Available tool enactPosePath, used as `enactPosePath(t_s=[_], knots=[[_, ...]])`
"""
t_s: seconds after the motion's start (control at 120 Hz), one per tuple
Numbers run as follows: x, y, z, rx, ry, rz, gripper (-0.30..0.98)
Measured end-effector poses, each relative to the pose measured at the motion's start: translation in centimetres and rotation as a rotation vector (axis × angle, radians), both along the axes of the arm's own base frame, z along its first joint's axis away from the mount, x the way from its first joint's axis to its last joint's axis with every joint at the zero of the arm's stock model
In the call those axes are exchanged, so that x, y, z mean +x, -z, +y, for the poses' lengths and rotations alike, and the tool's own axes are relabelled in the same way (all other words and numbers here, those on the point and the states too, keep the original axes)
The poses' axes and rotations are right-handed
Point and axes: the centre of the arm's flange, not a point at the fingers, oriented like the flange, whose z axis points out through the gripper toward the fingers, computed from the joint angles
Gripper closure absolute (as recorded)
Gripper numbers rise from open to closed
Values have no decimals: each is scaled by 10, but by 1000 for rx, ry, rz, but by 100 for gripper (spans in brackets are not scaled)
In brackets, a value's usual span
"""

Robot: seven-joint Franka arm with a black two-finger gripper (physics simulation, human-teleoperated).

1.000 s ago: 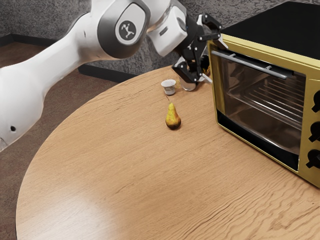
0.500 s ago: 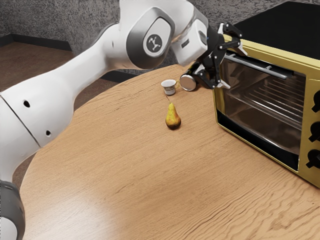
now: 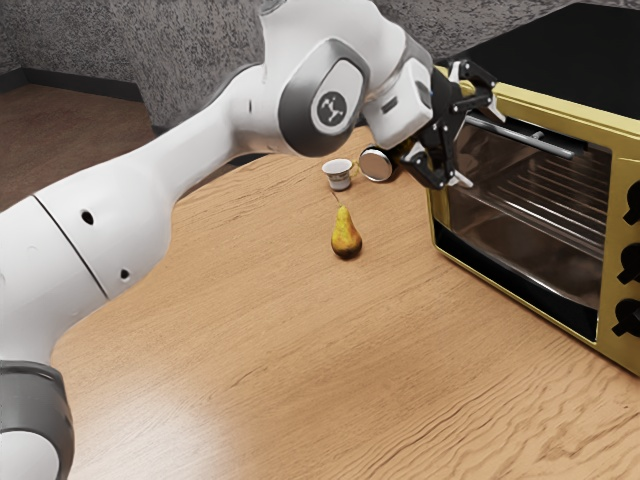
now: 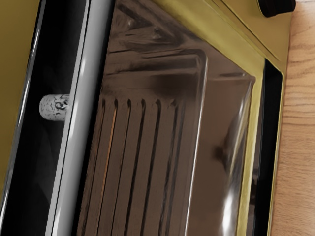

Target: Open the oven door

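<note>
- The long, straight grey metal handle (image 3: 535, 142) runs level across the top of the dark glass oven door (image 3: 530, 215), on the front of the yellow, black-topped oven (image 3: 565, 50); the door looks shut.
- The black two-finger tool (image 3: 481, 148) is in front of that face, near the handle's end farther from the black round knobs (image 3: 628, 262).
- Its fingers stand wide apart, one tip higher than the bar and one lower, with nothing clamped; whether either touches the bar, I cannot tell.
- So the line from finger to finger crosses the handle's long axis, which suits a grip from above and below.
- The coming move, I judge, is a short push in toward the door, closing once the bar sits between the pads.
- If the tool goes in too low, the fingers may meet glass and miss the bar.
</note>
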Motion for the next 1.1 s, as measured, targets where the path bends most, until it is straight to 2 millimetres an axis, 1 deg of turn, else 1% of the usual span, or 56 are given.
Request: enactPosePath(t_s=[0.217,0.383,0.433,0.467,0.5,0.558,0.592,0.6,0.608,0.617,0.633,0.65,0.658,0.667,0.675,0.683,0.692,0.708,0.717,0.725,0.733,0.742,0.75,0.758,0.767,0.783,0.792,0.8,0.808,0.817,0.833,0.858,0.883,0.908,0.917,0.933,0.967,0.983,1.0,1.033,1.058,1.075,1.1], knots=[[2,7,-3,-2,1,12,0],[-1,7,-5,3,7,40,0],[-5,2,-6,12,10,44,3],[-11,-4,-8,20,15,42,4],[-18,-6,-12,35,21,52,4],[-45,0,-26,87,39,91,0],[-60,11,-27,116,38,121,-8],[-64,14,-26,123,37,129,-11],[-69,18,-26,132,35,137,-19],[-74,21,-25,139,33,144,-20],[-87,28,-23,158,28,160,-19],[-112,34,-18,184,15,176,-14],[-133,35,-13,205,3,181,-1],[-153,36,-8,223,-10,183,8],[-177,34,-2,243,-28,178,11],[-202,32,2,261,-44,170,11],[-230,32,-3,281,-42,162,10],[-291,23,-36,321,8,113,9],[-323,15,-52,339,37,78,9],[-357,-1,-70,352,68,24,8],[-392,-24,-84,359,93,-45,8],[-427,-58,-94,351,110,-130,7],[-460,-85,-101,342,125,-203,7],[-487,-117,-104,324,128,-272,6],[-509,-148,-105,306,125,-332,6],[-535,-218,-99,276,72,-437,5],[-536,-255,-96,266,30,-475,5],[-536,-284,-92,257,-8,-504,5],[-531,-309,-88,248,-44,-521,5],[-525,-328,-83,240,-76,-532,5],[-505,-354,-69,218,-133,-523,4],[-474,-373,-35,176,-218,-483,4],[-454,-381,-3,141,-297,-441,3],[-445,-385,23,112,-367,-401,3],[-445,-386,32,104,-394,-389,3],[-447,-388,55,85,-463,-364,2],[-441,-384,94,44,-577,-295,2],[-429,-377,112,22,-623,-246,2],[-406,-364,129,1,-658,-183,2],[-353,-327,156,-35,-711,-39,1],[-311,-291,171,-53,-746,82,1],[-288,-266,180,-62,-770,158,1],[-260,-231,190,-71,-810,263,1]])
